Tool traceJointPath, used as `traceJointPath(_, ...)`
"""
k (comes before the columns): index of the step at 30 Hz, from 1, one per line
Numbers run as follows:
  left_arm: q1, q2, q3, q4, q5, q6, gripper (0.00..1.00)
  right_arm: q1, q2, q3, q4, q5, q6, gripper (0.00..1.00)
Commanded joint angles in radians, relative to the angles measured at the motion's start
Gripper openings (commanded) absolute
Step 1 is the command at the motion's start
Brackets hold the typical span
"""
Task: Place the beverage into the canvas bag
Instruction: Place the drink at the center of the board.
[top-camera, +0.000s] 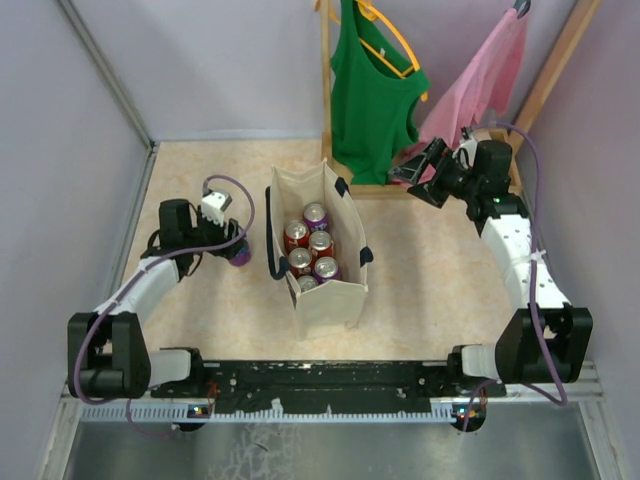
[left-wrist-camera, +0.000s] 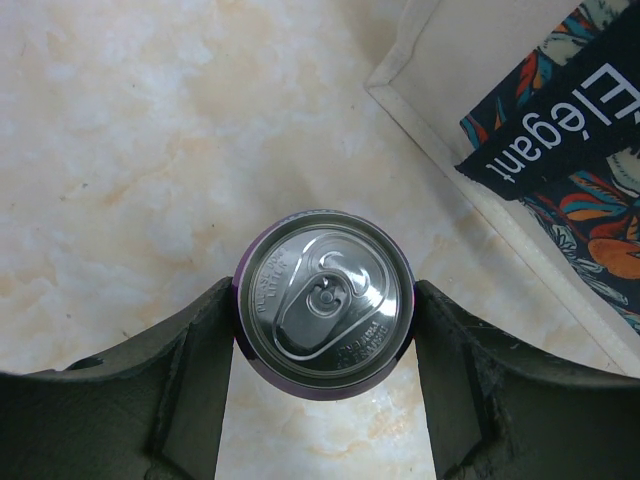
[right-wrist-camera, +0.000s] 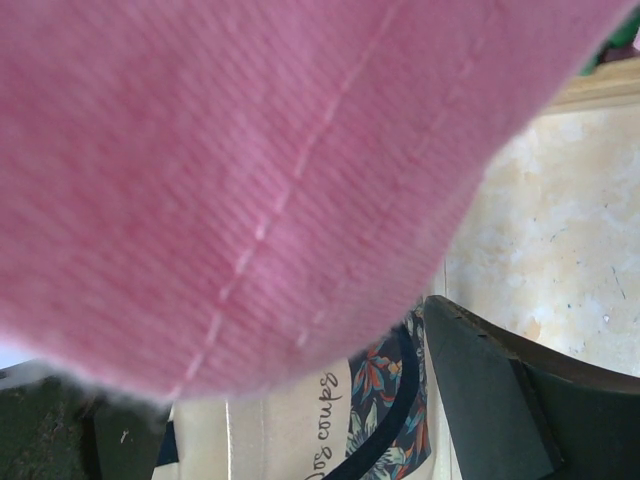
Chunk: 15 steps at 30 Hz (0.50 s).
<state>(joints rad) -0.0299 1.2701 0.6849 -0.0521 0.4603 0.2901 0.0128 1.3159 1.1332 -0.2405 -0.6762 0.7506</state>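
Observation:
The canvas bag (top-camera: 330, 300) stands upright at the table's middle, cream with dark navy handles, and several red and purple cans (top-camera: 318, 243) sit inside it. My left gripper (top-camera: 234, 244) is just left of the bag, shut on a purple beverage can (left-wrist-camera: 325, 302) seen top up; both fingers (left-wrist-camera: 195, 385) press its sides. The bag's corner (left-wrist-camera: 450, 100) shows at that view's upper right. My right gripper (top-camera: 420, 170) hangs at the back right by the pink garment, jaws wide apart and empty; both fingers show, and the cloth hides part of one.
A wooden clothes rack (top-camera: 326, 90) stands behind the bag with a green tank top (top-camera: 372, 90) and a pink garment (top-camera: 480, 80) hanging from it. The pink cloth (right-wrist-camera: 250, 170) fills most of the right wrist view. Pale purplish-grey walls close in the left and right sides.

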Motion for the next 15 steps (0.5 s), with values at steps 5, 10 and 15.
traceJointPath(5, 0.005, -0.060, -0.013, 0.025, 0.019, 0.050, 0.23, 0.002, 0.004, 0.044, 0.027, -0.017, -0.010, 0.96)
traceJointPath(10, 0.006, -0.071, 0.031, -0.107, 0.056, 0.079, 0.59, 0.002, 0.006, 0.046, 0.021, -0.026, -0.016, 0.96)
traceJointPath(15, 0.006, -0.106, 0.040, -0.207, 0.095, 0.123, 0.72, 0.002, 0.003, 0.032, 0.029, -0.030, -0.016, 0.96)
